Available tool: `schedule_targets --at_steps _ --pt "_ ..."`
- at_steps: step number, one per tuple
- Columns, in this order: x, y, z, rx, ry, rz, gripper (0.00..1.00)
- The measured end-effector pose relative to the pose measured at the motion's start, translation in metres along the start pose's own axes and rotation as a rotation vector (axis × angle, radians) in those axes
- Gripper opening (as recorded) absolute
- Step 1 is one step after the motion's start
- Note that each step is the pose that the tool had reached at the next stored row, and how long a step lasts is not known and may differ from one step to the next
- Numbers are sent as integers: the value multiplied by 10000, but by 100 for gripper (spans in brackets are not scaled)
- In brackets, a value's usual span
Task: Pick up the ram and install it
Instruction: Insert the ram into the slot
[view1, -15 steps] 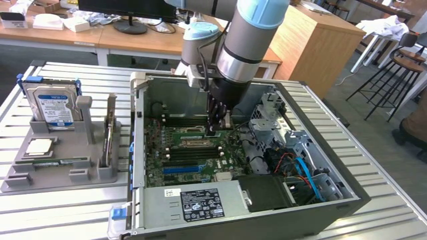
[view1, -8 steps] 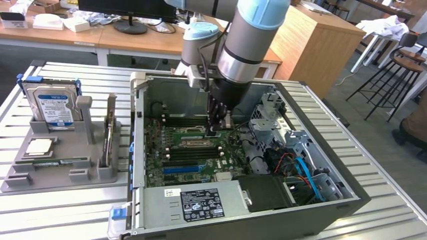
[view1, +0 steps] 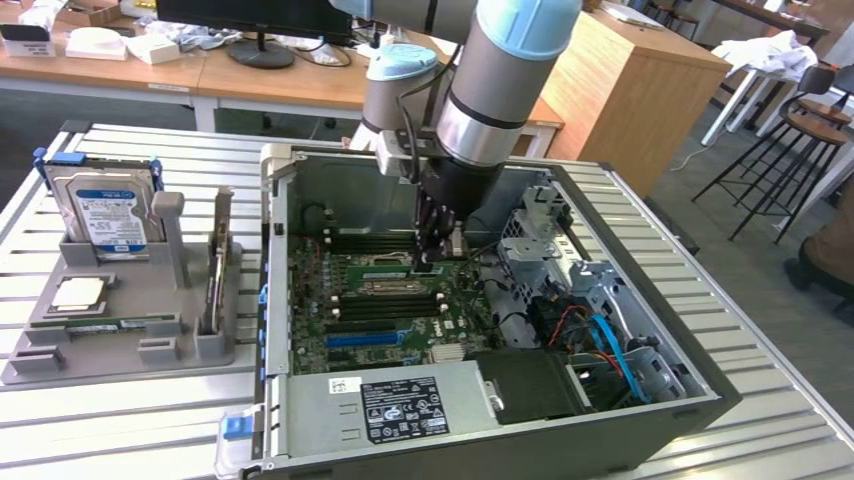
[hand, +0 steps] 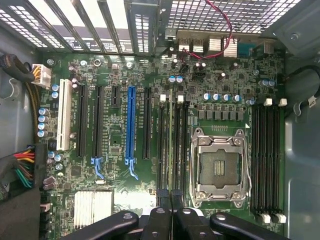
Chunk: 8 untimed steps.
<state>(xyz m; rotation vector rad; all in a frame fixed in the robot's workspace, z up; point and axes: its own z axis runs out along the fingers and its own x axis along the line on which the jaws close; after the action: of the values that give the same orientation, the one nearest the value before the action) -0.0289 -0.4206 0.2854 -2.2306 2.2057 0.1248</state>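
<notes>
Green stick, the ram (hand: 171, 150), where is it now? (Ana)

It hangs edge-on in the gripper (hand: 172, 216), over the black memory slots (hand: 161, 150) that lie between the blue slot (hand: 131, 120) and the CPU socket (hand: 220, 167), near the middle of the motherboard (hand: 70, 172). The claw is pressed together on it and pinches its upper edge. (Ben)

What can go wrong from here? (Ana)

I think the line-up is the main risk. The stick is thin and the slots stand close together, so a small tilt can set it on a rail and not into the groove. Then a push from above can bend the board or the stick. I cannot tell if the notch agrees with the key of the slot. (Ben)

And the grip? (Ana)

It takes only a narrow part. If the stick slides in the fingers, one end can go down first, and the white latches (hand: 163, 98) do not close. (Ben)
</notes>
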Motion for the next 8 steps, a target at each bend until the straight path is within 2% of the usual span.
schedule_targets --at_steps 8 --pt "9 -12 -1 1 -1 1 12"
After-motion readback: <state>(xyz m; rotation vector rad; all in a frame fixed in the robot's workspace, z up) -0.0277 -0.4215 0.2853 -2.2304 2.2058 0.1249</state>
